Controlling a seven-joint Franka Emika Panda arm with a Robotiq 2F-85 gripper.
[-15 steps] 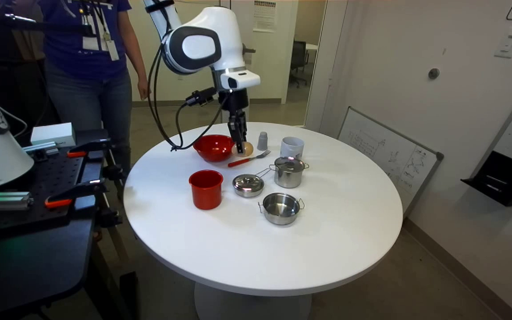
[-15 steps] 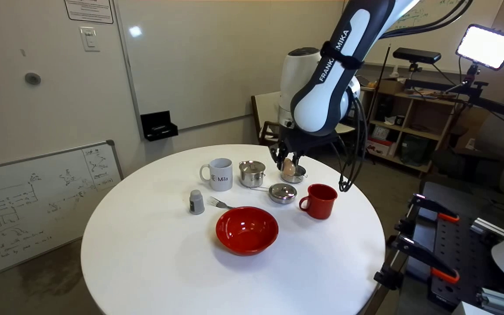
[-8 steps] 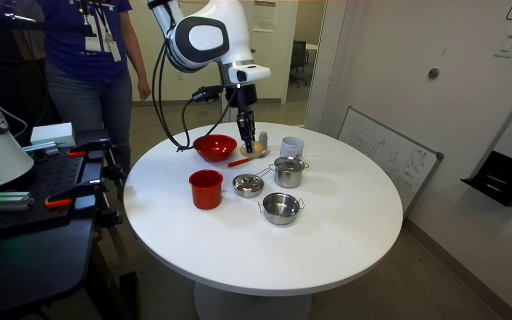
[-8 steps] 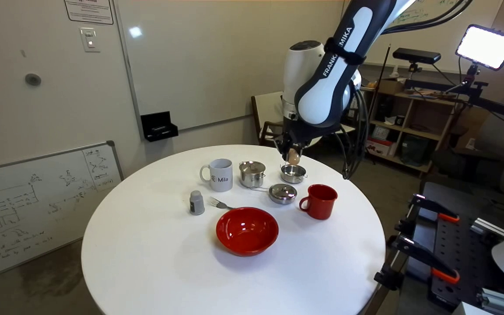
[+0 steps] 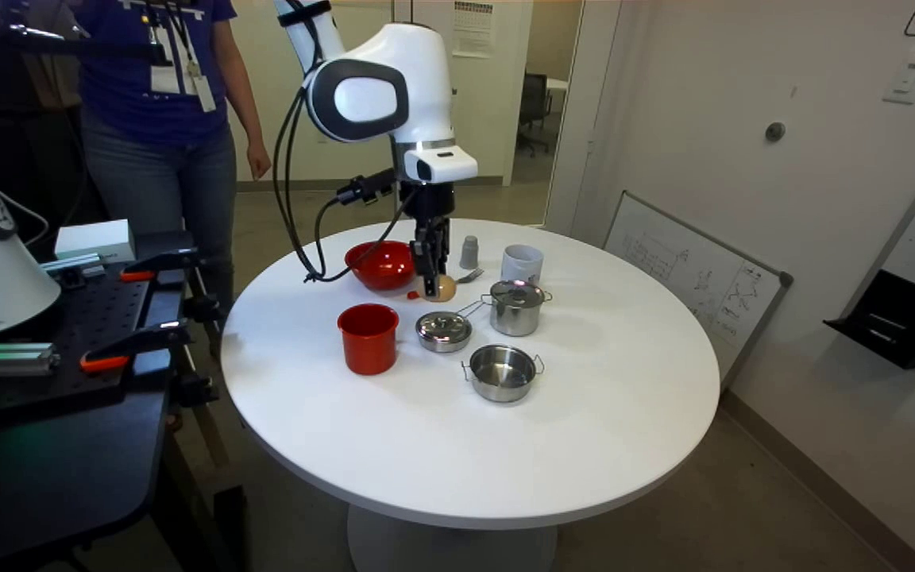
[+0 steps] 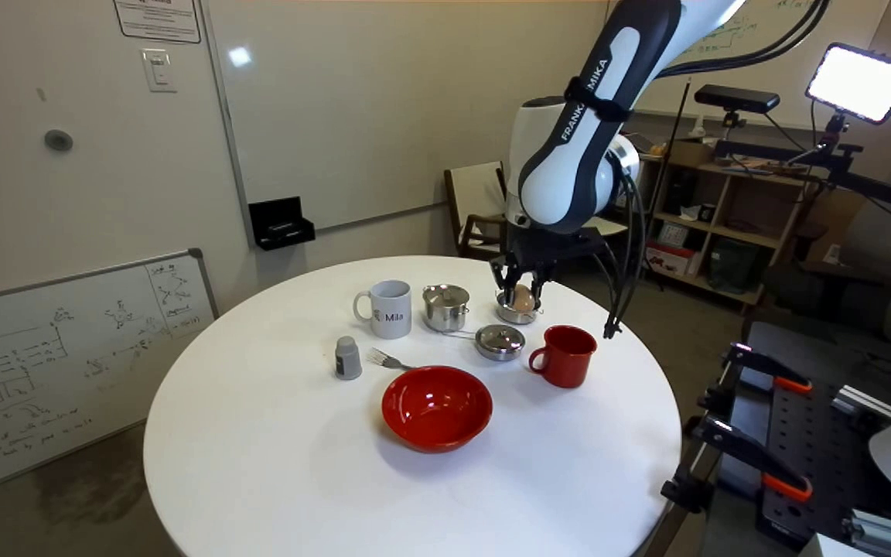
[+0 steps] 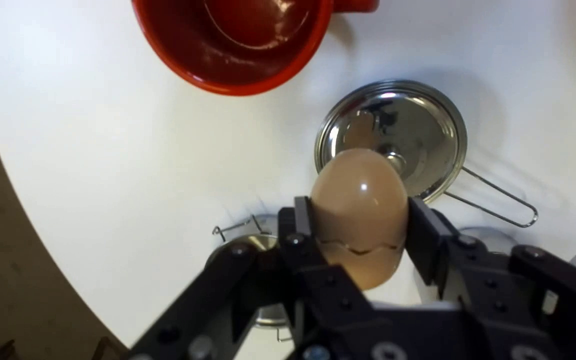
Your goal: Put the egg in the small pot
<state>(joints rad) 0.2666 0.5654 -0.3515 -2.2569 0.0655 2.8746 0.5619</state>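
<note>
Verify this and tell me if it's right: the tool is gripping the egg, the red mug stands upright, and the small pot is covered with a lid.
Wrong on the last part: the small pot stands open, uncovered, as an exterior view shows. The tool does grip the egg, and the red mug stands upright.

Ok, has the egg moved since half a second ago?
Yes: in an exterior view the egg has moved down the picture, toward the shallow lidded pan.
</note>
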